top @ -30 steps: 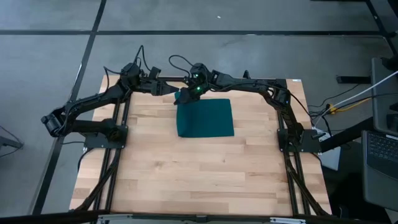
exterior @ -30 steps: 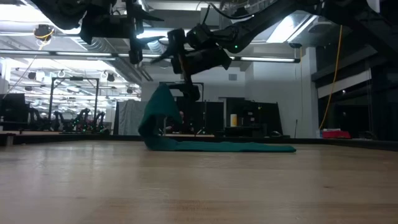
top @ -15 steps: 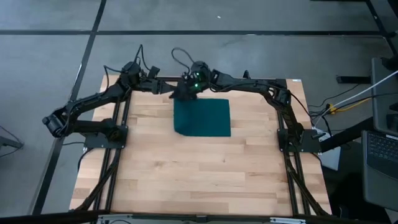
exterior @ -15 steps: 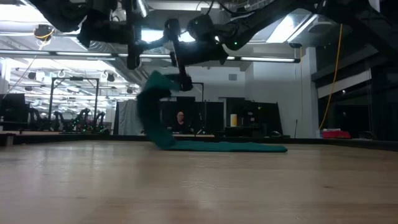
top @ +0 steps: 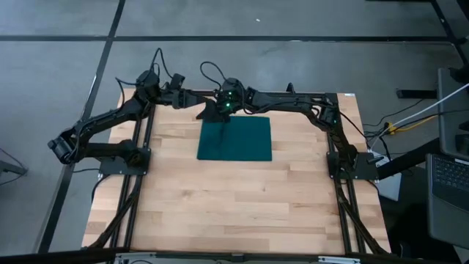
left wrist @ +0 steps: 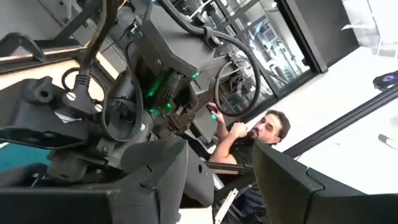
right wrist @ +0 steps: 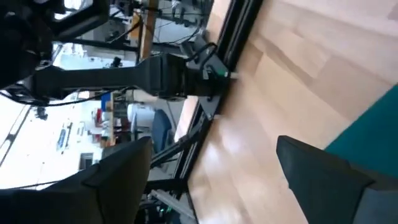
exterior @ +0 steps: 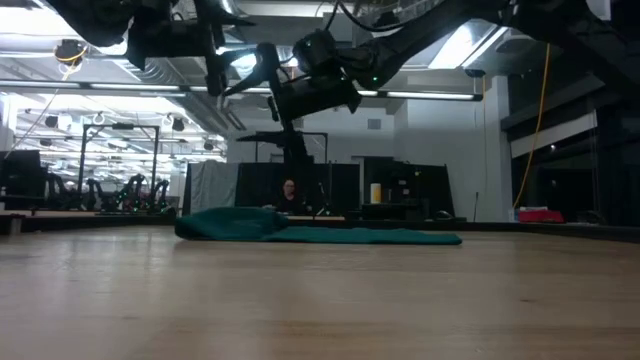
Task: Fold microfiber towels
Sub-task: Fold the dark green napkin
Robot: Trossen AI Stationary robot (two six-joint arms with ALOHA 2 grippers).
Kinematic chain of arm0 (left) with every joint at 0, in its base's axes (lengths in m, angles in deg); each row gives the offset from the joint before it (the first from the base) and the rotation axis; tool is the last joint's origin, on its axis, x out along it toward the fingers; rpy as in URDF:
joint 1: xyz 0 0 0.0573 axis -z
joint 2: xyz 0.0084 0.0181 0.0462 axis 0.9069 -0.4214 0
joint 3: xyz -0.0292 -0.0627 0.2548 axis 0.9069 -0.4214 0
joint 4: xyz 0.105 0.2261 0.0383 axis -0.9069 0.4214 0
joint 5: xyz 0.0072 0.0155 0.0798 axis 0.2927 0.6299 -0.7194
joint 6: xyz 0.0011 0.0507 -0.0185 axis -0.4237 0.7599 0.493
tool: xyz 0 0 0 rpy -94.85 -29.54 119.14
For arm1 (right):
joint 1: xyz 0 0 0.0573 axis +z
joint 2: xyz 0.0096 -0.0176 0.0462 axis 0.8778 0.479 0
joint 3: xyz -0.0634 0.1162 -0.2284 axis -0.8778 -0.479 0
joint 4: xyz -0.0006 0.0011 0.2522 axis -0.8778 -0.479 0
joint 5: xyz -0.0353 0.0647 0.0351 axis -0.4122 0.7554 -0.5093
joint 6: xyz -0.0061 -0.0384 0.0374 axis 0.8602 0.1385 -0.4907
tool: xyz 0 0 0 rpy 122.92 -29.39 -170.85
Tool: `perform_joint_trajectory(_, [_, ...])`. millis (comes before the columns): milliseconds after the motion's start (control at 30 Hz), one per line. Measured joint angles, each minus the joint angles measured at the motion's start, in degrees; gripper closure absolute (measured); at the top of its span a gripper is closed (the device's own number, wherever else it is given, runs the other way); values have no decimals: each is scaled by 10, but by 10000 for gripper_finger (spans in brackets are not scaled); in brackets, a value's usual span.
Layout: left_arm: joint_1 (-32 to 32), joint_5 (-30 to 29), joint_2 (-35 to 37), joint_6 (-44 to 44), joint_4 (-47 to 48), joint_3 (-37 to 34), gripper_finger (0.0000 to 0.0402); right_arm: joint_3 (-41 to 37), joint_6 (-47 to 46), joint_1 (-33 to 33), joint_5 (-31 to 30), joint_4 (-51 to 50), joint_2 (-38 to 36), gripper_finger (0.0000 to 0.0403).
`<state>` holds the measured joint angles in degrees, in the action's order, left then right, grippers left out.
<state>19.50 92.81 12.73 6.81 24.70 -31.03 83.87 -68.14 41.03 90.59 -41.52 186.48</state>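
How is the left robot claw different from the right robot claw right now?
The right gripper hangs right above the teal towel's far left corner; the left gripper is just beyond the towel's far edge, over bare table. The right arm reaches far across; the left arm reaches less. Both are dark, open, lifted up and holding nothing.

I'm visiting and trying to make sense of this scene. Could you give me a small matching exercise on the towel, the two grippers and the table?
Things:
1. towel
2. left gripper
3. right gripper
4. table

States:
A. open, over the towel's far left corner
B. pale wood
C. dark teal, left end humped up
D. open, raised, beyond the towel's far edge

Pairs: 1-C, 2-D, 3-A, 4-B
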Motion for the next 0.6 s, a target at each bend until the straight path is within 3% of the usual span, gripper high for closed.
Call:
perform_joint_trajectory(200, [1,-3,-1,-28,-9,-2,222,0,8,-16,76,-11,-6,58])
perform_joint_trajectory(267, [2,-9,-5,-13,26,-4,222,0,8,-23,104,-2,-19,58])
perform_joint_trajectory(400, [2,-41,-5,38,110,-4,221,1,19,-37,101,-10,-42,58])
perform_joint_trajectory(600, [24,-74,-34,70,163,-6,221,3,43,-68,79,-7,-101,58])
